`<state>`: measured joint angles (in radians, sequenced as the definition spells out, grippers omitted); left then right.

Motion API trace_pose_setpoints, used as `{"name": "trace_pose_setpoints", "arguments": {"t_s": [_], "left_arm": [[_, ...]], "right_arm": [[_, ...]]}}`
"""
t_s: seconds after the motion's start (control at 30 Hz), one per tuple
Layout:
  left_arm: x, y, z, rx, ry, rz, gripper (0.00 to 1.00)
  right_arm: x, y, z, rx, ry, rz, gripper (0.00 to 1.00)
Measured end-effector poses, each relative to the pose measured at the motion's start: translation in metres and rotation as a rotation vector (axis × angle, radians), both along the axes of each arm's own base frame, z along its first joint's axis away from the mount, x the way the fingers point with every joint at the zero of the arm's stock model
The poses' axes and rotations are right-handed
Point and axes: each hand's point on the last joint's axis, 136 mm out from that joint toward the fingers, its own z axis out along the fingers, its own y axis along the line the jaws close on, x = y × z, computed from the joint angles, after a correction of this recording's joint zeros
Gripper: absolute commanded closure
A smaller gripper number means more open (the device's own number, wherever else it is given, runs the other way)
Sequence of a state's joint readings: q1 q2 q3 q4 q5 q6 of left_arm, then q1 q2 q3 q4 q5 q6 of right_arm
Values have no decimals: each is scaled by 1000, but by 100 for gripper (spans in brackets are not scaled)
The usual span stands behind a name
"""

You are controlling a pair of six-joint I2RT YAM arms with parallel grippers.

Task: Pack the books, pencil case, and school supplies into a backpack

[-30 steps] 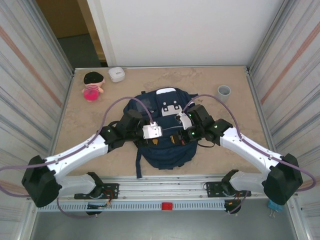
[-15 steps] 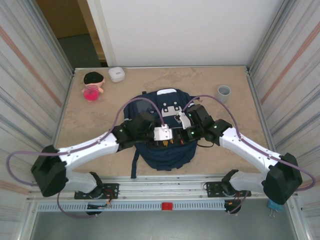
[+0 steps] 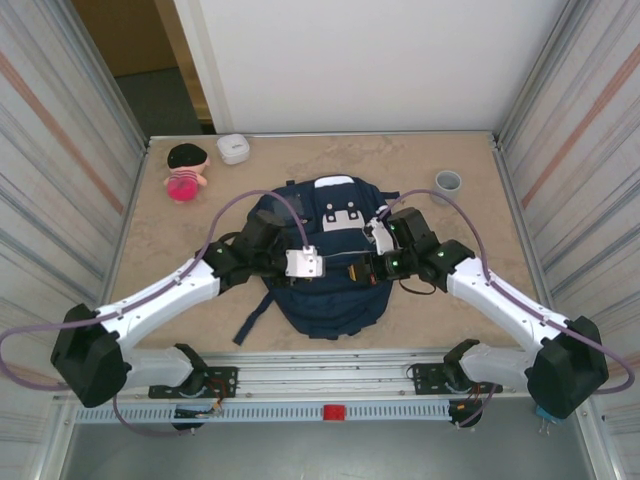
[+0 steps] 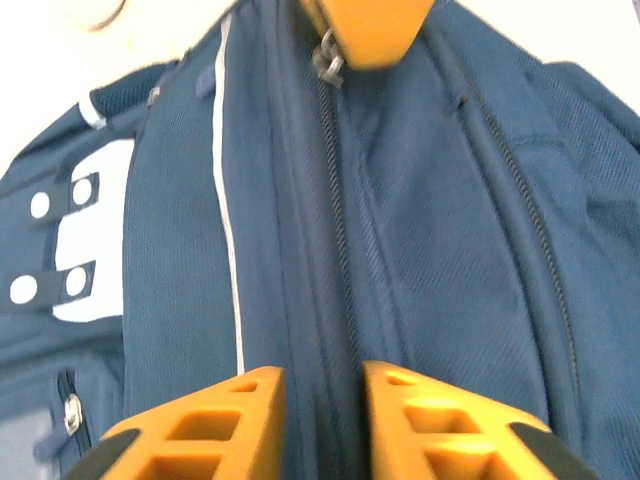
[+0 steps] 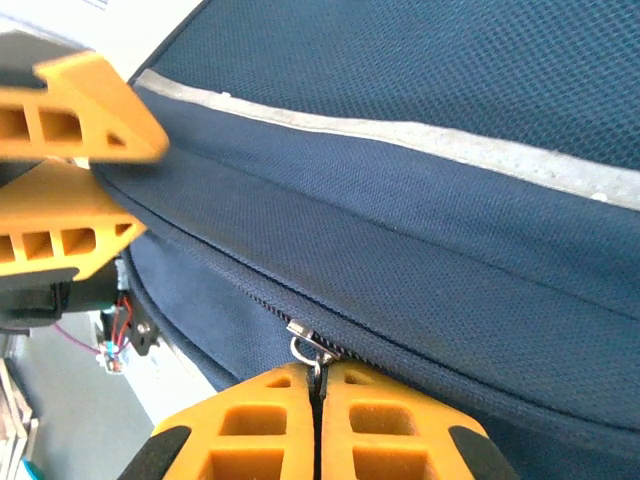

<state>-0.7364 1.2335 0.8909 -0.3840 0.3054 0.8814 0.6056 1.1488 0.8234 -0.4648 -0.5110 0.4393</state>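
The navy backpack (image 3: 330, 300) lies flat mid-table, white patches toward the far side. My right gripper (image 5: 318, 385) is shut on the metal zipper pull (image 5: 312, 348) of the backpack (image 5: 450, 150); from above it sits at the pack's middle (image 3: 366, 268). My left gripper (image 4: 322, 385) faces it (image 3: 332, 268), jaws nearly together on a raised fold of backpack (image 4: 450, 250) fabric along the zipper line. The right gripper's orange tip (image 4: 370, 30) and the pull (image 4: 328, 62) lie just ahead. The left fingers (image 5: 70, 100) appear in the right wrist view. Books, pencil case and school supplies are out of view.
A small doll (image 3: 185, 170) and a white rounded box (image 3: 233, 148) sit at the far left. A grey cup (image 3: 448, 182) stands at the far right. The backpack's strap (image 3: 250, 320) trails toward the near left. Ribbed walls close both sides.
My left jaws have narrowed onto the zipper fold. The left arm reached right, then drew back left. The backpack's strap has swung left and the right gripper shifted slightly away.
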Motion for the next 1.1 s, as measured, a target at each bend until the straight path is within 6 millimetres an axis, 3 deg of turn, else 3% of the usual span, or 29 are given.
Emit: {"name": "trace_pose_setpoints", "arguments": {"t_s": [0.1, 0.17, 0.3, 0.5, 0.57, 0.67, 0.73, 0.83, 0.97, 1.1], "left_arm": [[0, 9, -4, 32, 3, 14, 39], [-2, 13, -8, 48, 29, 31, 29], [-9, 7, -3, 23, 60, 83, 22], [-34, -37, 33, -140, 13, 78, 23], [-33, -44, 38, -171, -5, 81, 25], [-25, -50, 27, -147, -9, 91, 32], [-19, -53, 10, -91, -1, 93, 55], [-15, -54, -12, -21, 8, 74, 69], [-11, -48, -12, -20, 17, 40, 84], [-7, -38, -5, -51, 33, 4, 88]], "right_arm": [[-8, 8, 0, 9, -11, 38, 100], [-12, 13, 2, 20, -22, 61, 100], [-14, 17, 3, 42, -36, 77, 100], [-11, 18, 6, 69, -42, 71, 100], [-11, 18, 6, 73, -42, 71, 100], [-10, 18, 7, 79, -36, 65, 100], [-10, 19, 7, 81, -36, 62, 100], [-11, 18, 3, 77, -28, 61, 100], [-11, 15, -1, 80, -16, 58, 100], [-8, 10, -1, 118, -2, 51, 100]]}}
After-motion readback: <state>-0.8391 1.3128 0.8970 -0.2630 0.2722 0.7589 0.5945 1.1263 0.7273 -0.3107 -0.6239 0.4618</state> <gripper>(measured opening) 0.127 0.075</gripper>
